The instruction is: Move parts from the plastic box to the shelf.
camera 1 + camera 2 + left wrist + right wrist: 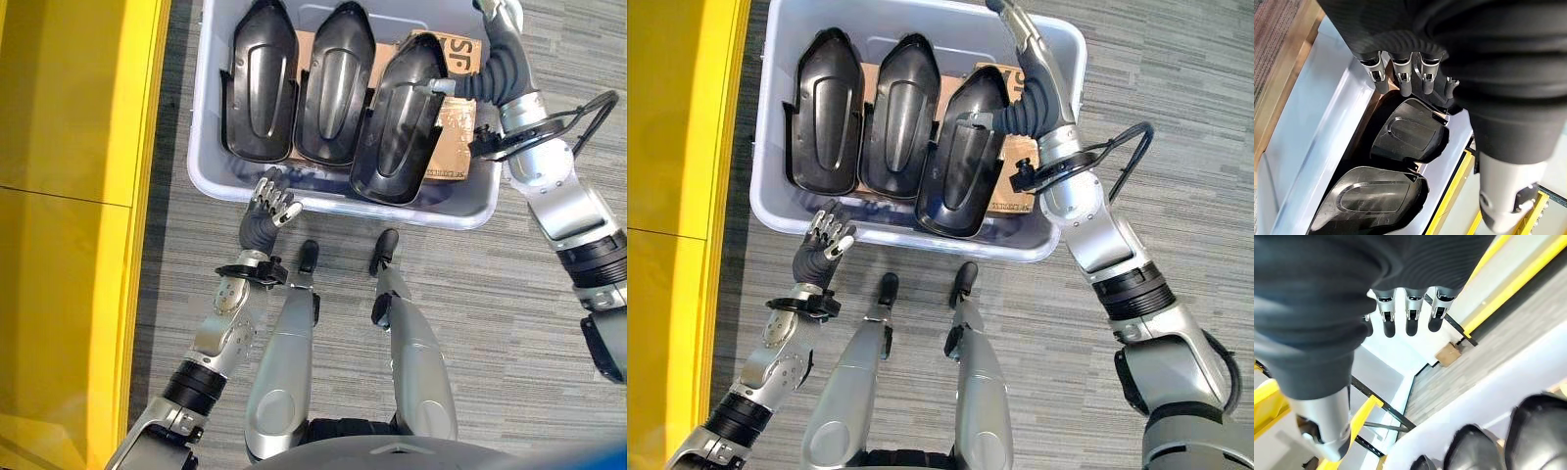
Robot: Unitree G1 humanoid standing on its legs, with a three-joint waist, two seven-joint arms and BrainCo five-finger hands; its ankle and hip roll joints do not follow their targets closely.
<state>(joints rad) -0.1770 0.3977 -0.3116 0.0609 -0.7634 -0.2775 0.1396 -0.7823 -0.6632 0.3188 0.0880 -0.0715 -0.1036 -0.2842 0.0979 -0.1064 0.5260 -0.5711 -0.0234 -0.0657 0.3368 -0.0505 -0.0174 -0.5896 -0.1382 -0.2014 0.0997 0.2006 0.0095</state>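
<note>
hands hovering by the plastic box (211, 176)
left hand (274, 206) idling uncurled at its near rim; right hand (1014, 22), fingers straight, by the rightmost of three black parts (333, 88)

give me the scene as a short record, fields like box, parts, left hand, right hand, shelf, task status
box: pale plastic box on the grey carpet
parts: three black moulded parts lying side by side in the box, over cardboard
left hand: left hand at the near rim of the box, fingers relaxed, holding nothing
right hand: right hand over the far right corner of the box, fingers straight in its wrist view, holding nothing
shelf: yellow structure along the robot's left
task status: all three parts in the box, none grasped
</note>
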